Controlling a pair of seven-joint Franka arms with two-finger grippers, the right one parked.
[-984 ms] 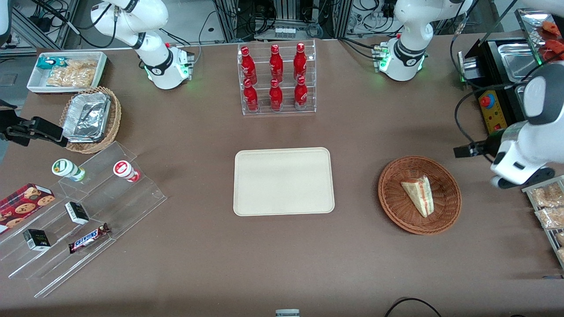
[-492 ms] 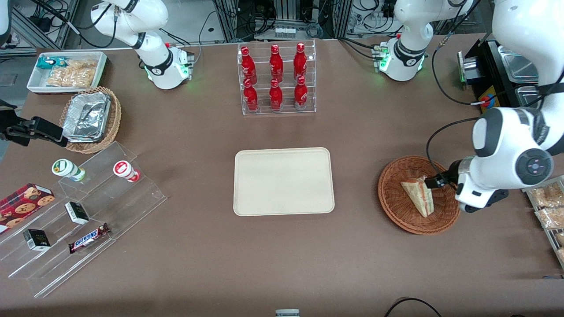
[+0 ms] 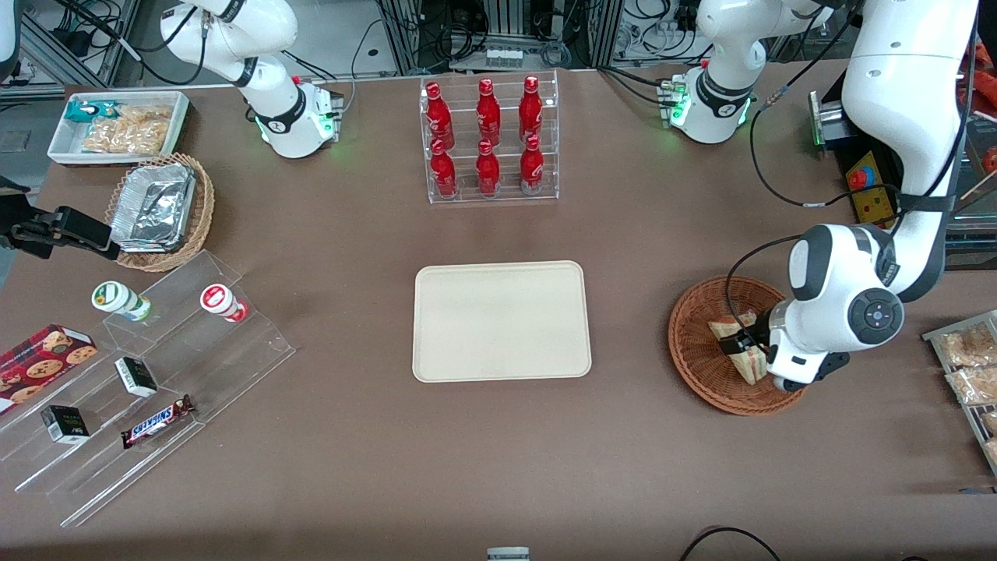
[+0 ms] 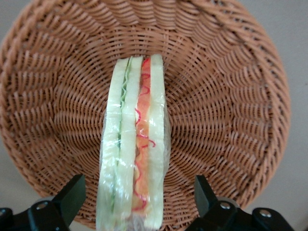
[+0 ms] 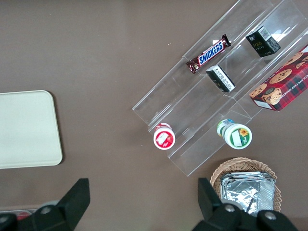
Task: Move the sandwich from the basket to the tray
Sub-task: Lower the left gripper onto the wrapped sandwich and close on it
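Note:
The sandwich (image 3: 751,364) (image 4: 134,139), a clear-wrapped wedge with red and green filling, lies in the reddish-brown woven basket (image 3: 697,366) (image 4: 226,96) toward the working arm's end of the table. My left gripper (image 3: 742,344) (image 4: 137,191) hangs low over the basket and is open. Its black fingers (image 4: 72,195) stand one on each side of the sandwich, with a gap between each finger and the wrap. The arm's wrist covers part of the sandwich in the front view. The cream tray (image 3: 500,321) (image 5: 26,130) lies bare at the table's middle.
A clear rack of red bottles (image 3: 489,140) stands farther from the camera than the tray. Snack packs on a rack (image 3: 966,366) lie beside the basket at the table's edge. A tan basket with foil containers (image 3: 160,210) and acrylic steps (image 3: 156,366) with snacks sit toward the parked arm's end.
The left arm has swung in from the table's edge over the basket and come down. Its open fingers now stand on both sides of the sandwich.

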